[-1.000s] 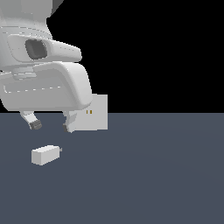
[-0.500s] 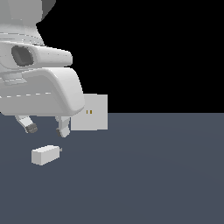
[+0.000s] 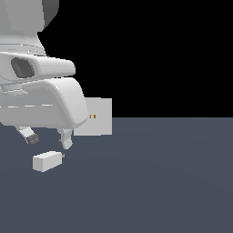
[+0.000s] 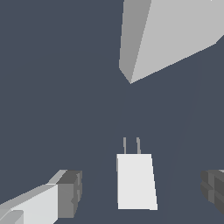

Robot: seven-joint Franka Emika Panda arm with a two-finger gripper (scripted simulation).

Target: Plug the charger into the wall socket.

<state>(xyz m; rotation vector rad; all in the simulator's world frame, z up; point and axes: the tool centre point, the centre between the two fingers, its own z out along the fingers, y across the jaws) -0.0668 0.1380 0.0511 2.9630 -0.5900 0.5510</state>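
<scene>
- The hand (image 3: 47, 138) hangs above the surface (image 3: 159, 182), at the exterior view's left, with its two fingers spread apart and nothing between them.
- One finger (image 3: 28, 135) and the other finger (image 3: 66, 139) point down; their dark pads are not touching anything.
- The charger (image 3: 47, 161) lies flat on the surface, just below the hand, at about 6 o'clock from the point between the fingertips.
- In the wrist view the charger (image 4: 136, 180) sits between the two pads (image 4: 70, 194), apart from both, and its two grey prongs (image 4: 131, 145) point toward the socket (image 4: 175, 35).
- The socket (image 3: 96, 117) stands upright on the surface, at about 2 o'clock from the charger, near it but not touching.
- Two small orange-brown slots (image 3: 93, 117) show on the plate; the hand's body covers the plate's edge on the exterior view's left.
</scene>
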